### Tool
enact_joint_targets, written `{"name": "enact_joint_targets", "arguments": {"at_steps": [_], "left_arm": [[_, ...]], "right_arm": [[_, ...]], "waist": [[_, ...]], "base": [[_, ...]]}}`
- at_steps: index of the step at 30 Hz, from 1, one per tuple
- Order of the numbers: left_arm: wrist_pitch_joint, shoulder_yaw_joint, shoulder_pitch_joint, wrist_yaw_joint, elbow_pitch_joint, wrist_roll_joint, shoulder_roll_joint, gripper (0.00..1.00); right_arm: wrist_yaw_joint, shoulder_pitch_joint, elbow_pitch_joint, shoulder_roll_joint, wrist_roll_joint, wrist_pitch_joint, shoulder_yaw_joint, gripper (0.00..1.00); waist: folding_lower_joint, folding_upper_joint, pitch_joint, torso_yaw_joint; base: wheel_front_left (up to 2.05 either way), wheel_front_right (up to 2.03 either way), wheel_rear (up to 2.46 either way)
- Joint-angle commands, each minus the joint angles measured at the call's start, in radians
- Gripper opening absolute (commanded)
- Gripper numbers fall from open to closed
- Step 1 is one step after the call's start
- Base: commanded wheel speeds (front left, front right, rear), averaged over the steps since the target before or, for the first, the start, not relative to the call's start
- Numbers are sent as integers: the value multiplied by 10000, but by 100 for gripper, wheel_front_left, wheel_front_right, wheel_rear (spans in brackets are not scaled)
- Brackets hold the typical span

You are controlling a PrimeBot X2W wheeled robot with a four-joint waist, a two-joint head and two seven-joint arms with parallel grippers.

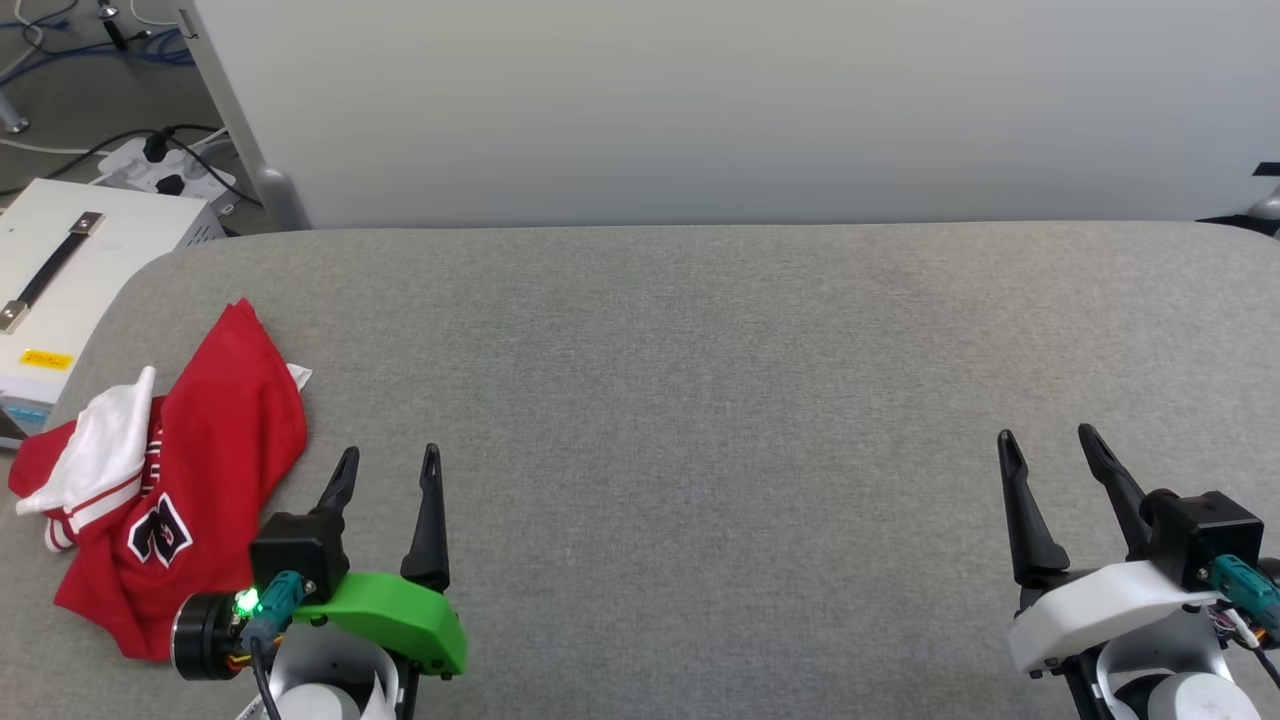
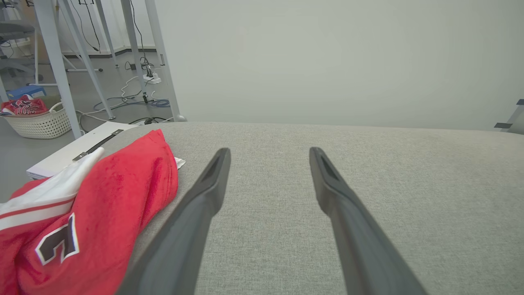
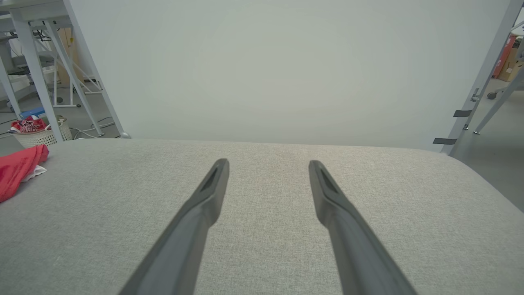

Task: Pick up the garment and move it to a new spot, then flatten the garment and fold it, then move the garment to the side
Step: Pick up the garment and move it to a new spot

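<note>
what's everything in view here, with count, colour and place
jersey: 1, red with white sleeve and black number, crumpled at the table's left end
table: 1, grey fabric top, across the head view
case: 1, white with black handle, off the table's left end
power strip: 1, white, on the floor
basket: 1, white, on the floor, red clothing in it
panel: 1, pale grey, behind the table
left pincer: 1, dark fingers, open, beside the jersey
right pincer: 1, dark fingers, open, over the table's right part
</note>
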Motion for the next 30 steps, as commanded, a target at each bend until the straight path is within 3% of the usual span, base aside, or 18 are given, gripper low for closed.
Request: {"name": "enact_joint_targets", "arguments": {"at_steps": [1,13,30], "left_arm": [[-105,51,-166,-110,67,-108,-20,100],[-348,297,-276,-227,220,-223,-26,100],[-706,993,-228,-420,267,-313,-27,100]], "right_arm": [[-3,3,-135,-10,-29,-24,4,100],[-4,23,-525,-11,-233,221,568,100],[-6,-85,-752,-29,-353,223,1164,100]], "waist": [[0,0,31,95],[0,0,53,1193],[0,0,107,3528]], "base": [[0,0,0],[0,0,0],[0,0,0]]}}
